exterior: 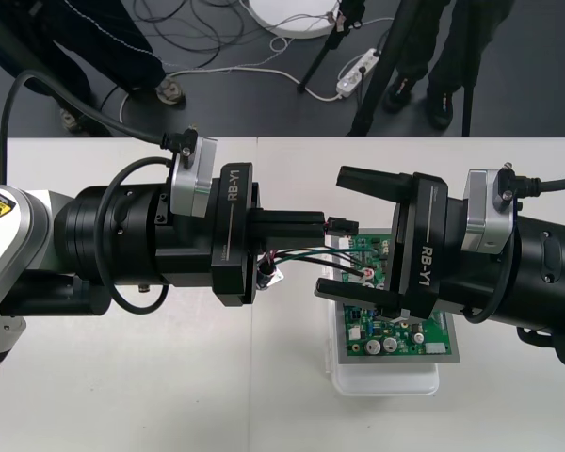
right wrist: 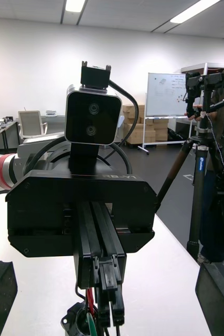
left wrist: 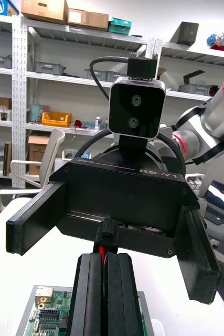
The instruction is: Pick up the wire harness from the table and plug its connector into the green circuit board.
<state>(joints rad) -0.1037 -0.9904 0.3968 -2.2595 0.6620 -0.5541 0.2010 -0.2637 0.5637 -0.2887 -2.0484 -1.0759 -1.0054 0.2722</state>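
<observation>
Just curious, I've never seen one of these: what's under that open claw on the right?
The green board on its white base lies under the right gripper. Its far part is covered, so what sits there cannot be seen.

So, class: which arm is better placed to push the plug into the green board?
Probably the left: the left gripper is shut on the harness, plug at its fingertips, near the green circuit board. The right gripper is open, holding nothing.

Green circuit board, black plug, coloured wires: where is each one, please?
Green circuit board (exterior: 426, 331): front view, its near green part.
Black plug (exterior: 342, 226): front view, its exposed end.
Wires (exterior: 301, 253): front view, middle of their span.
</observation>
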